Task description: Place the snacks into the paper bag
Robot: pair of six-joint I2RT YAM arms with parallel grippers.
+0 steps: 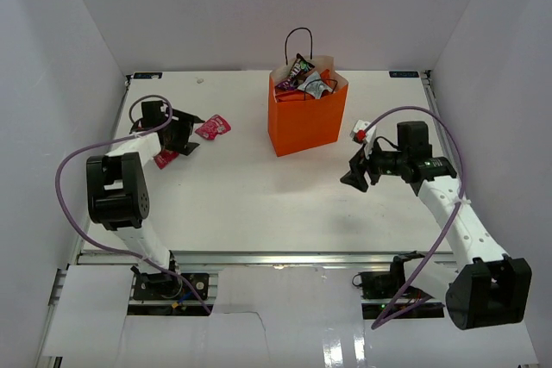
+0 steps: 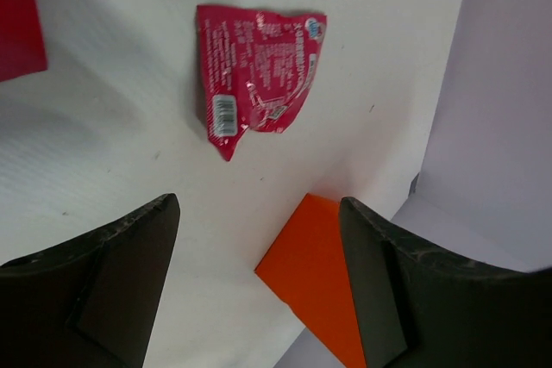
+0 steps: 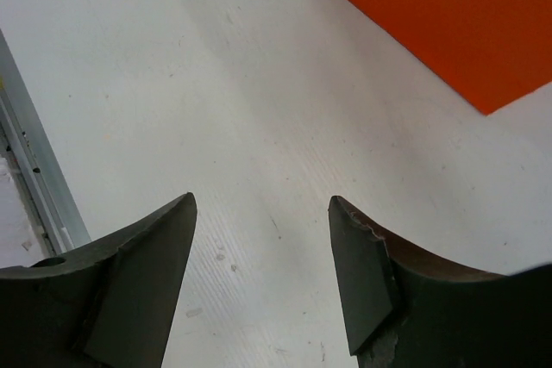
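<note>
The orange paper bag (image 1: 306, 118) stands upright at the table's middle back, with several snack packets (image 1: 302, 79) showing in its open top. A pink packet (image 1: 213, 127) lies flat on the table left of the bag. It also shows in the left wrist view (image 2: 259, 75), ahead of the fingers. My left gripper (image 1: 190, 135) (image 2: 259, 204) is open and empty, just left of this packet. A red packet (image 1: 166, 159) lies beside that arm. My right gripper (image 1: 354, 174) (image 3: 260, 202) is open and empty over bare table, right of the bag (image 3: 448, 15).
A small white and red part sits right of the bag, on my right wrist. White walls close in the table on the left, back and right. A metal rail (image 3: 34, 178) runs along the near edge. The bag's corner (image 2: 319, 273) shows between the left fingers.
</note>
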